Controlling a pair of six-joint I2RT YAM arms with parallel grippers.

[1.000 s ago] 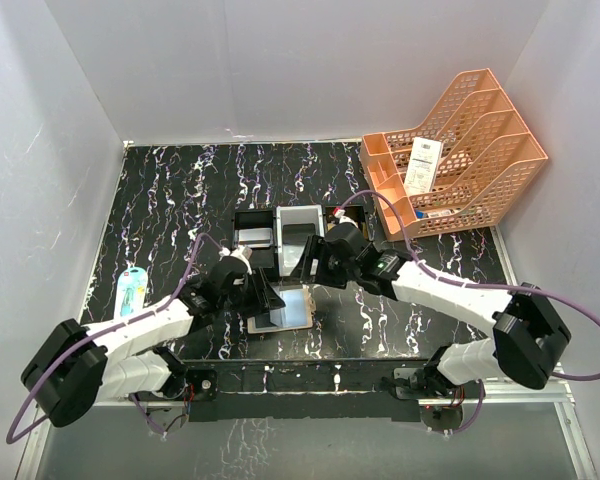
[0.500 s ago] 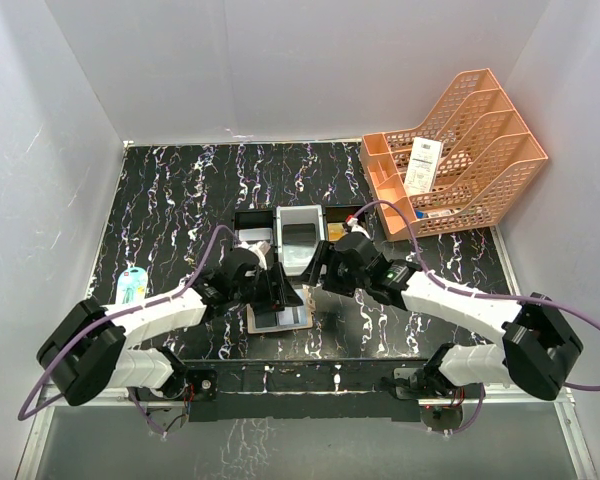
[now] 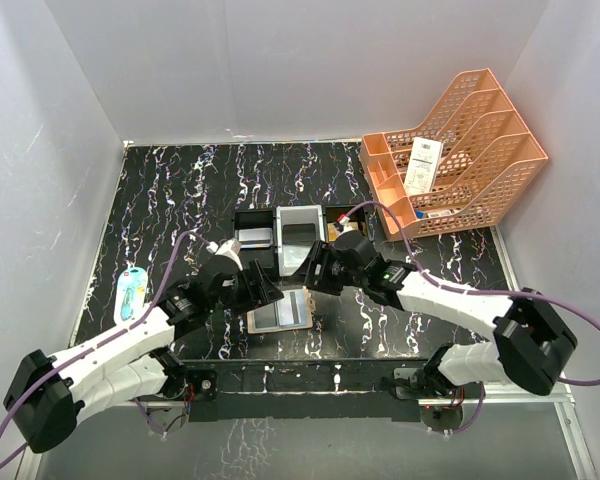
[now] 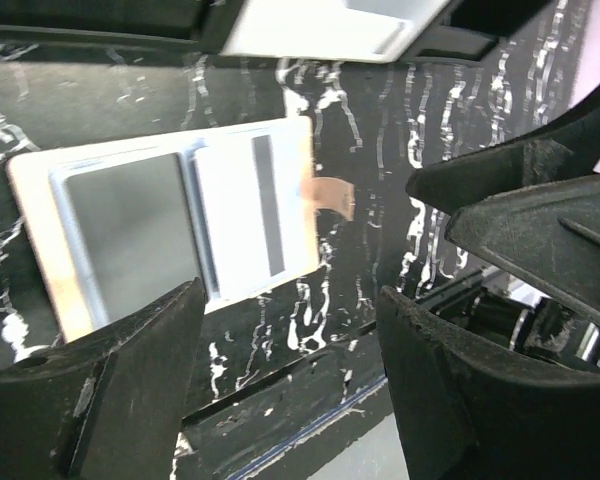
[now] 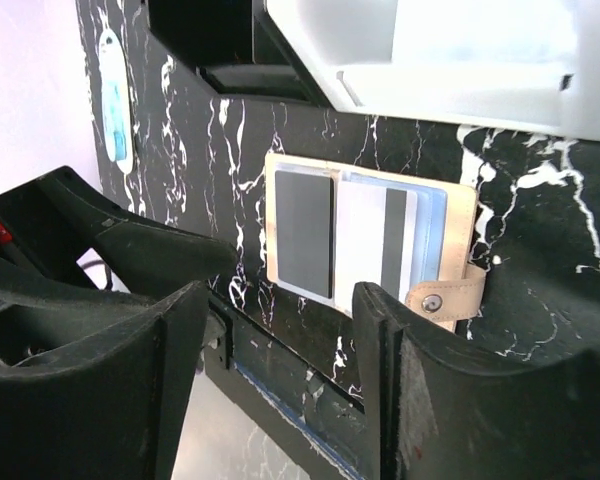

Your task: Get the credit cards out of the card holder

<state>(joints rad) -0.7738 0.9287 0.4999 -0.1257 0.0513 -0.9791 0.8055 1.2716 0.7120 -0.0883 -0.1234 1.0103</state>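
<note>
Two cards sit in your open wallet: a grey card and a pale striped card. The wallet lies flat at lower centre of the top view, just below the tray. Your left gripper and right gripper hover by it, jaws spread, pinching nothing.

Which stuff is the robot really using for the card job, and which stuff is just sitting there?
For the job: the card holder, lying open; the credit cards in its slots.

Just lying about: orange file rack, white receipt in it, black-and-grey tray, small blue packet.
</note>
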